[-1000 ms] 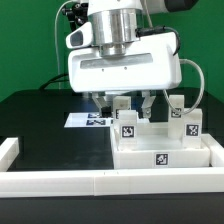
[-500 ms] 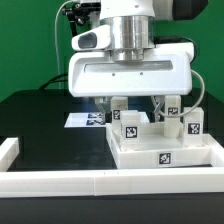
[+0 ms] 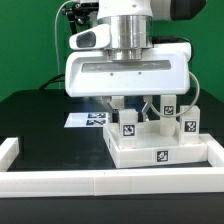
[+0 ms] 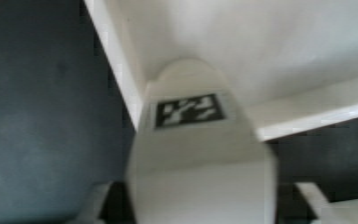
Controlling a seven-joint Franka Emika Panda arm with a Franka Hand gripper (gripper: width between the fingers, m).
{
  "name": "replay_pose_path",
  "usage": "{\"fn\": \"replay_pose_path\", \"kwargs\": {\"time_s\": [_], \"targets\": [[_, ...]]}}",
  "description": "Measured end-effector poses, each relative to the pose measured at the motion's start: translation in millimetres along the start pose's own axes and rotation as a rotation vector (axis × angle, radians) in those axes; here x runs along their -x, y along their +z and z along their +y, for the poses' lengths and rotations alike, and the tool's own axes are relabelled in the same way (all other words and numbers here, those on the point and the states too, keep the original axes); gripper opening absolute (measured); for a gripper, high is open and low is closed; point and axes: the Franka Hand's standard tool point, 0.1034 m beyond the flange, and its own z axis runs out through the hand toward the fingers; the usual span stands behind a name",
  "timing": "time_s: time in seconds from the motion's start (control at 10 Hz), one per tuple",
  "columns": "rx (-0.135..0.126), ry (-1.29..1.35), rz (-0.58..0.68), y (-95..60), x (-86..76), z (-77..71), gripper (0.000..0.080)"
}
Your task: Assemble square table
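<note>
My gripper (image 3: pixel 133 100) jaws pinch one leg (image 4: pixel 190 150); all four legs visible on the one tabletop (image 3: pixel 160 155).

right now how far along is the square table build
Late. All four white legs stand upright in the square top's corners. In hand: the tool appears closed around one tagged leg, which fills the wrist view between its fingers. Left: tightening the last leg.
</note>
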Motion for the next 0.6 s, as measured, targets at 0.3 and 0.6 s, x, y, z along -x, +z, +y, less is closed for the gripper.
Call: {"fn": "replay_pose_path", "kwargs": {"time_s": [0.3, 0.6], "targets": [[0.0, 0.022, 0.0, 0.1, 0.1, 0.0, 0.0291], [-0.005, 0.26, 0.006, 0.1, -1.9, 10.0, 0.0291]]}}
